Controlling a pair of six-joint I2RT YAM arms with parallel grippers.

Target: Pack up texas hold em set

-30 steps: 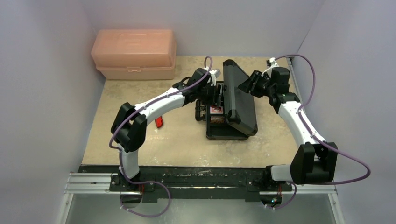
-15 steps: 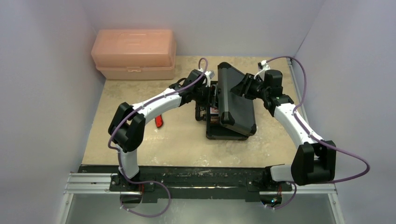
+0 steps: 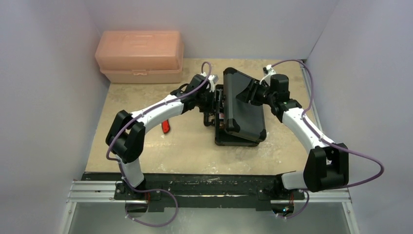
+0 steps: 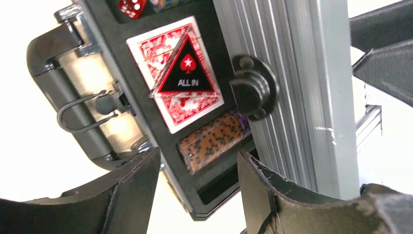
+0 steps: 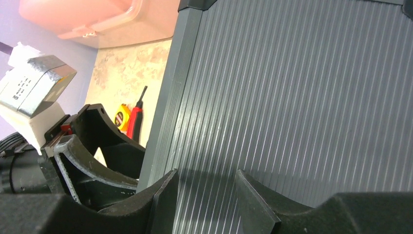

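The black case of the texas hold em set lies mid-table, its base [image 3: 234, 139] flat and its ribbed lid [image 3: 243, 109] tilted partway down over it. My right gripper [image 3: 249, 92] is open, and both its fingertips [image 5: 168, 192] rest against the lid's ribbed outer face [image 5: 302, 97]. My left gripper [image 3: 215, 100] is open at the case's left side near the handle [image 4: 53, 83]; its jaws are above the base's left edge. Inside the foam lie a red card deck [image 4: 187, 109] under a black-red "ALL IN" token [image 4: 186, 73], an orange chip stack [image 4: 212, 141] and a red die [image 4: 130, 6].
A large peach plastic box [image 3: 140, 56] stands at the back left. A red screwdriver [image 3: 166, 127] lies left of the case, under my left arm, with a small yellow item [image 5: 121, 117] beside it. Walls close in on both sides.
The lid has swung leftward and lower over the base, with my right gripper following it. My left gripper has shifted a little left and back.
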